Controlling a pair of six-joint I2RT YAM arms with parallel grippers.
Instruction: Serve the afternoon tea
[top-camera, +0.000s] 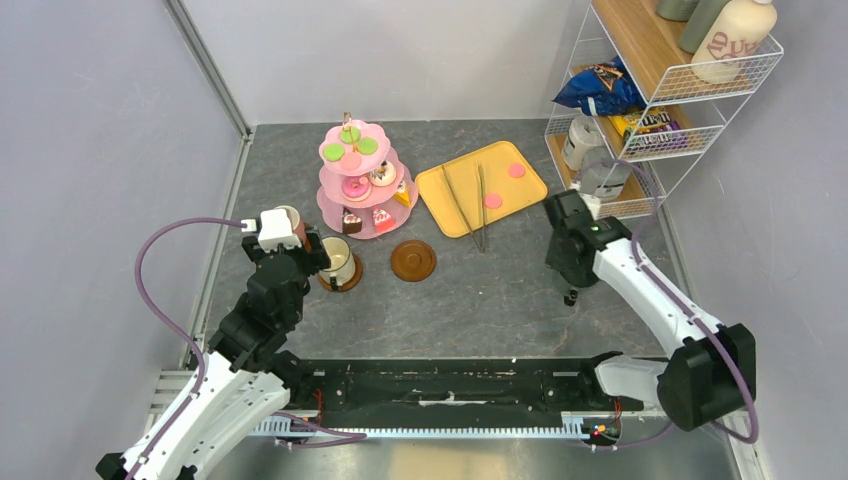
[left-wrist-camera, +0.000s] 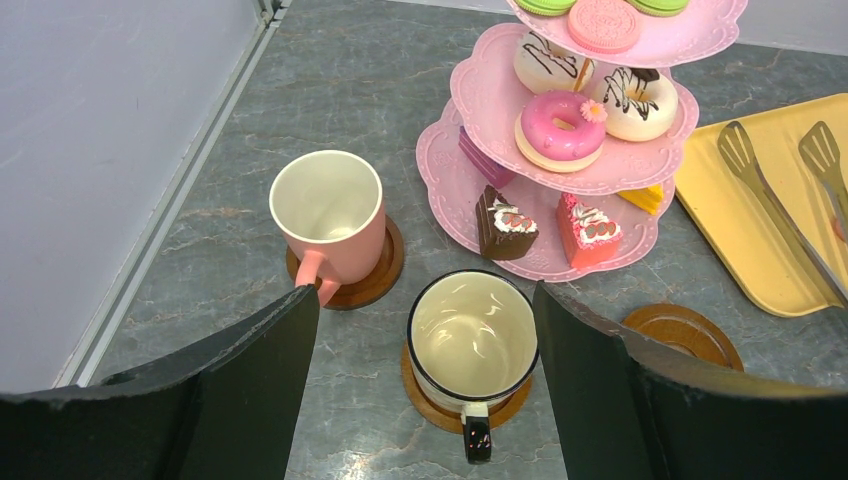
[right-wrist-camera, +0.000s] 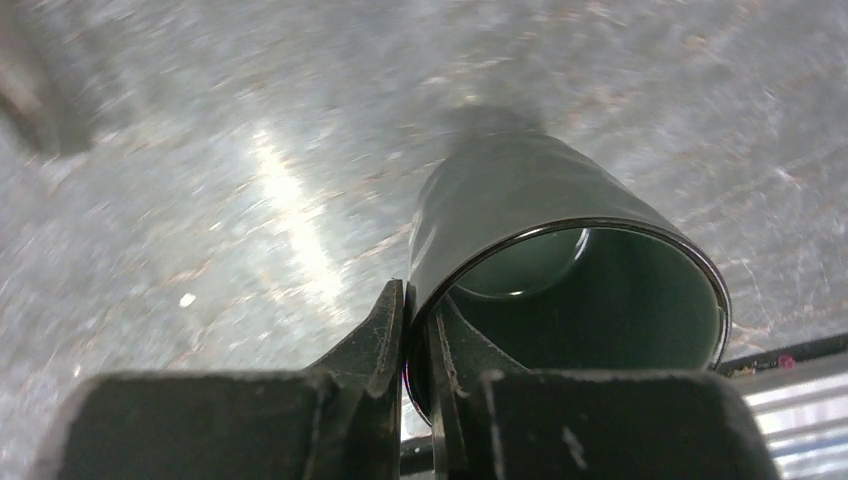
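The third mug is the step in hand. The pink stand (top-camera: 357, 185) sits well to the left of the right hand (right-wrist-camera: 418, 320), which is clamped on the rim of a dark mug (right-wrist-camera: 520, 190), one finger inside. The mug seems clear of the worktop (top-camera: 480, 300), though blur hides this. Next, it needs carrying left to the bare saucer (top-camera: 413, 260). The left hand (left-wrist-camera: 425, 292) hovers wide open above the white mug (left-wrist-camera: 472, 335), holding nothing.
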